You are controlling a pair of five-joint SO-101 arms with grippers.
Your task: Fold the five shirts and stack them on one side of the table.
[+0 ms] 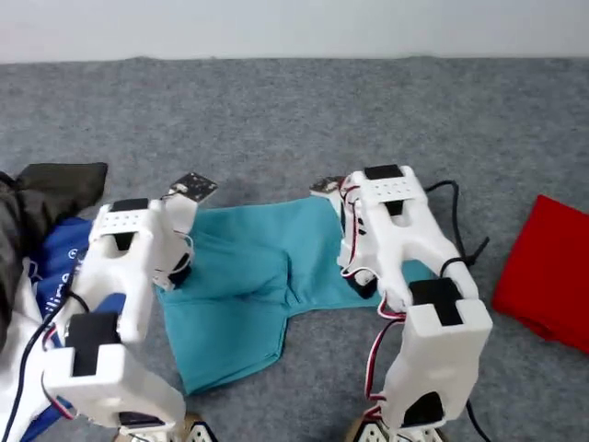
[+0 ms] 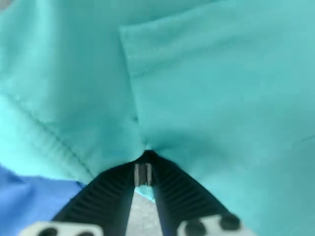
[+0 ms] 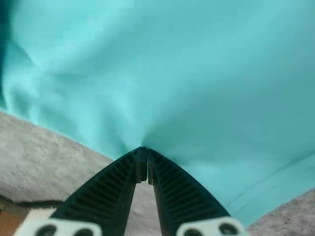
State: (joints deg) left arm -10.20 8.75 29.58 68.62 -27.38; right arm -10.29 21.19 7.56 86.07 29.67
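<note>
Nearest me are the two arms, the left arm (image 1: 120, 304) and the right arm (image 1: 414, 276), both leaning forward over the grey desk (image 1: 276, 120). The teal shirt (image 1: 244, 295) lies spread between them in the middle of the desk, rumpled, with a fold running down its centre and one corner trailing toward the near edge. My left pincer (image 2: 143, 169) is pressed together on the teal shirt at the edge by the blue shirt, and the cloth puckers at its tips. My right pincer (image 3: 142, 164) is likewise pinching the teal shirt at its opposite edge, with bare desk just beside the tips.

The red shirt (image 1: 548, 272) lies well apart at the right edge of the desk. On the left side the blue shirt (image 1: 60, 267) lies partly under the left arm and touches the teal shirt's edge. A dark garment (image 1: 55, 184) is bunched behind it, at the far left.
</note>
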